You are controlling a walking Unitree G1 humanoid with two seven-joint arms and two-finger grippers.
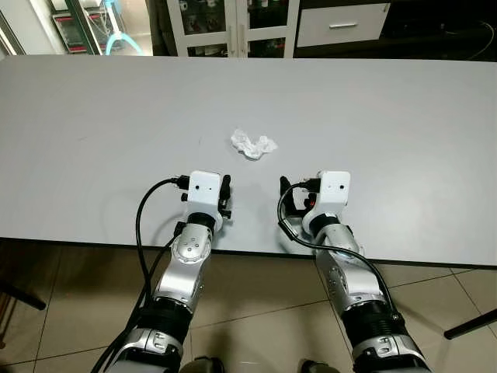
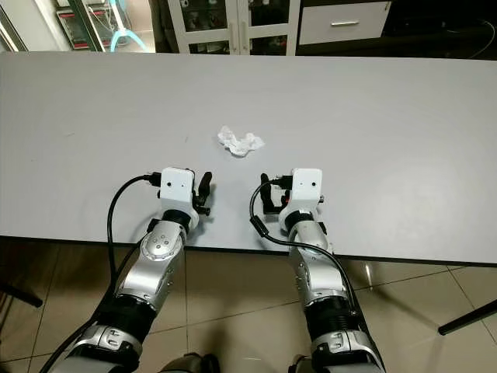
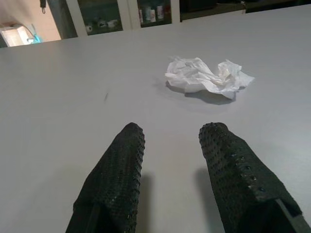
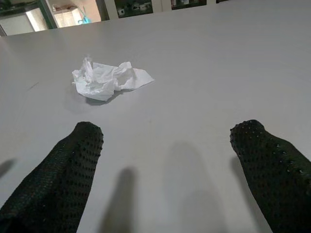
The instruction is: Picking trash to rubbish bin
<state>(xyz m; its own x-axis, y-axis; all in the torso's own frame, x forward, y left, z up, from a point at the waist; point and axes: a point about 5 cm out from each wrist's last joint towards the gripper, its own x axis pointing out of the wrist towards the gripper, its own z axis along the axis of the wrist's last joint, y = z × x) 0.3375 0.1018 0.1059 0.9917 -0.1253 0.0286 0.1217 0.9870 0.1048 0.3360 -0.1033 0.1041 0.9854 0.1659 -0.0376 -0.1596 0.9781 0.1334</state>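
A crumpled white tissue (image 1: 253, 144) lies on the grey table (image 1: 93, 132), near the middle and a short way beyond both grippers. My left gripper (image 1: 222, 191) rests low over the table near its front edge, just short of the tissue and a little to its left. Its fingers (image 3: 124, 160) are open with nothing between them, and the tissue (image 3: 206, 78) lies ahead of them. My right gripper (image 1: 297, 194) sits beside it, short of the tissue and to its right. It is wide open and empty, with the tissue (image 4: 108, 80) ahead of one finger (image 4: 73, 160).
Glass-door cabinets (image 1: 233, 27) and a white drawer (image 1: 342, 25) stand beyond the table's far edge. The table's front edge (image 1: 256, 252) runs under my forearms, with tiled floor (image 1: 256, 318) below. A dark furniture leg (image 1: 470, 325) lies on the floor at the lower right.
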